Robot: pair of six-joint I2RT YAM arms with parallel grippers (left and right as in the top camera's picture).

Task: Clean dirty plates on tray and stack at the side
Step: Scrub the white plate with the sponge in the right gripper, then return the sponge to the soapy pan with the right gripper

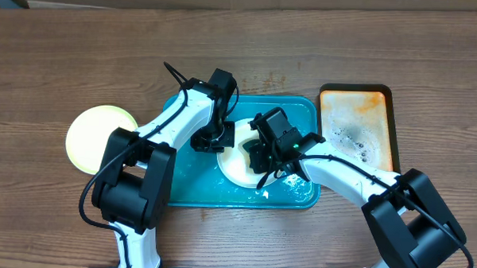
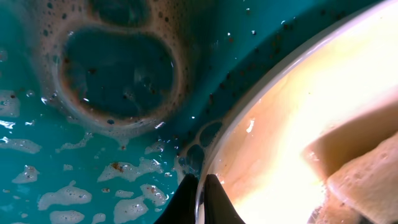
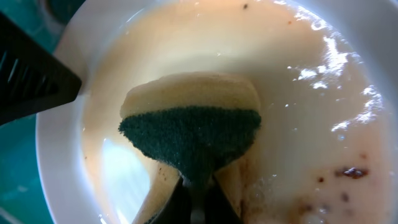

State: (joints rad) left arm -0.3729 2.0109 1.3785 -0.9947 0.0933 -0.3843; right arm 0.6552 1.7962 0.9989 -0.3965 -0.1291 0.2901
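Sponge [image 3: 189,134] closest to rt wrist cam: green scrub face toward lens, yellow body behind. Right end effector [image 3: 198,190] has fingers closed tight on its lower end. Sponge sits down in the bowl of the white plate [image 3: 311,93]. Plate surface wet w/ beige film, glare streaks upper right, brown specks lower right.

Left end effector [image 2: 199,199]: fingertips nearly together, one either side of the same plate's rim, pinching it. Plate edge curves off to upper right of lt wrist view. Beside it, tray [image 2: 93,74] floor is teal, wet, w/ patches of foam [image 2: 134,208] and a ring-shaped suds mark upper left.

Overhead: white plate lies inside tray, approx centre-right, both arms converging over it. Left arm comes in from plate's left side, right arm from its right. Yellow-green plate [image 1: 95,137] sits apart on worktop [image 1: 66,48], left of tray, looks smear-free. Orange tray [image 1: 354,122], black rim, stained, just right of the teal one.
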